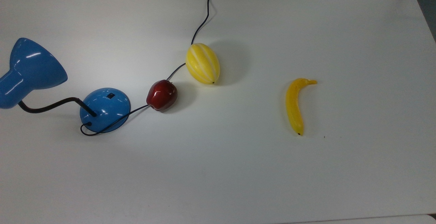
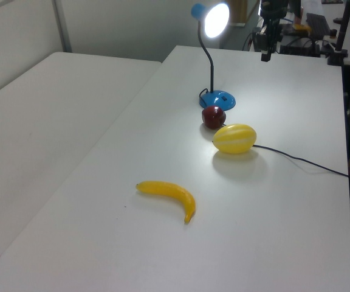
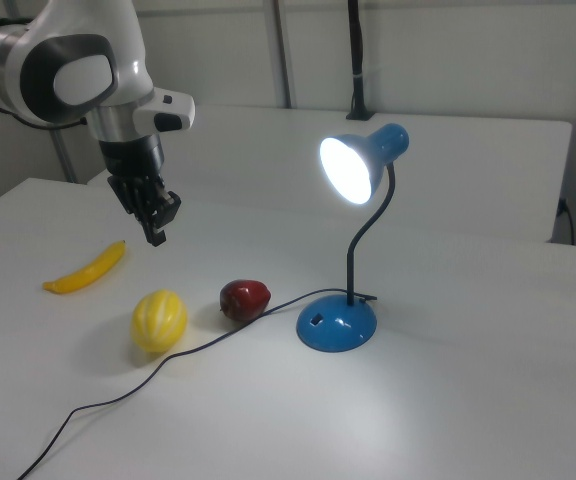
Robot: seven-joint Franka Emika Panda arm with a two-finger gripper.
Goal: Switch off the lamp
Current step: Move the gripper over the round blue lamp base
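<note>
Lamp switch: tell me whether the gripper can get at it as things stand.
Probably yes. The switch sits exposed on the lamp base's top; the gripper hangs above the table, and the apple stands beside, not over it.

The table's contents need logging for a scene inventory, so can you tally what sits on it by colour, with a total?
Blue: 1, the lamp, lit
Red: 1, the apple
Yellow: 2, the striped melon and the banana
Total: 4 things on the table. The gripper hangs above it and is not counted.
</note>
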